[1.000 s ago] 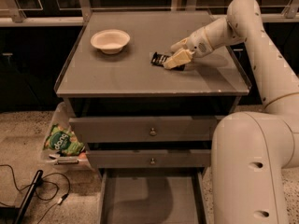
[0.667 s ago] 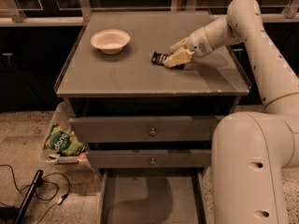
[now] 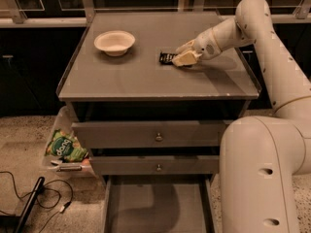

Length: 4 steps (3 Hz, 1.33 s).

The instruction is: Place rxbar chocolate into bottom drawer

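**Grey cabinet top: bar at the gripper, drawer standing open**

Black-wrapped chocolate bar (image 3: 167, 58) lay flat on the cabinet top (image 3: 146, 79), right of centre and about midway between front and back. I logged the gripper (image 3: 187, 58) low over the top at the bar's right end, touching or very nearly touching it. Its cream tip covered that end of the wrapper. Whether it had hold of the bar I could not tell from this view. The white arm (image 3: 272, 57) reached in from the right and bent down to it across the rear right corner.

A pale bowl (image 3: 114, 42) sat upright on the left half of the top, well apart from the bar.

Below the top I noted three drawers. The top drawer (image 3: 121, 134) and the middle drawer (image 3: 126, 165) each showed a small round knob and stood slightly out. The bottom drawer (image 3: 155, 205) was pulled out furthest; the part of its flat grey floor in view showed only a shadow.

On the speckled floor left of the cabinet, a green snack bag (image 3: 65, 147) lay in a clear bin (image 3: 57, 125). A dark cable (image 3: 48, 198) trailed nearby. The robot's white body (image 3: 262, 174) filled the lower right of the view.
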Motion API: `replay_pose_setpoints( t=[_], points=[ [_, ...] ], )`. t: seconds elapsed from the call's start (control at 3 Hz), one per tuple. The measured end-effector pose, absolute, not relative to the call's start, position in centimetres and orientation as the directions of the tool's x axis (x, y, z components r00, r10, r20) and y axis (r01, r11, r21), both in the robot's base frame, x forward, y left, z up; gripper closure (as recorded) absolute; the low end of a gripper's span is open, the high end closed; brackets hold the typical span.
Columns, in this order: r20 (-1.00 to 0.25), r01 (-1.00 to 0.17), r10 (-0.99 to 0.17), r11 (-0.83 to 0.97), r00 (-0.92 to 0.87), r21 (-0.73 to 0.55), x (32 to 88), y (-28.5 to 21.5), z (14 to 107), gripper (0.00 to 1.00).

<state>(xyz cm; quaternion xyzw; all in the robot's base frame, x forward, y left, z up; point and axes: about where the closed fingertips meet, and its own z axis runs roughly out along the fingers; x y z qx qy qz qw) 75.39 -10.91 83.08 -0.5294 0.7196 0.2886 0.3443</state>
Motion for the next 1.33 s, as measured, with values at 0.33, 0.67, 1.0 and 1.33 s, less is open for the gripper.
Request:
replay_pose_setpoints(
  t=[0.33, 0.67, 1.0, 1.33],
  points=[
    [-0.801, -0.961, -0.563, 0.273, -0.202, 0.051, 75.4, -10.9, 83.4, 1.00],
    [-0.827, -0.967, -0.526, 0.240, -0.201, 0.083, 74.3, -10.6, 84.0, 1.00],
    [-0.854, -0.970, -0.479, 0.219, -0.204, 0.110, 73.4, -10.8, 85.0, 1.00],
    [-0.874, -0.971, -0.445, 0.216, -0.194, 0.105, 71.2, -12.2, 87.8, 1.00]
  ],
)
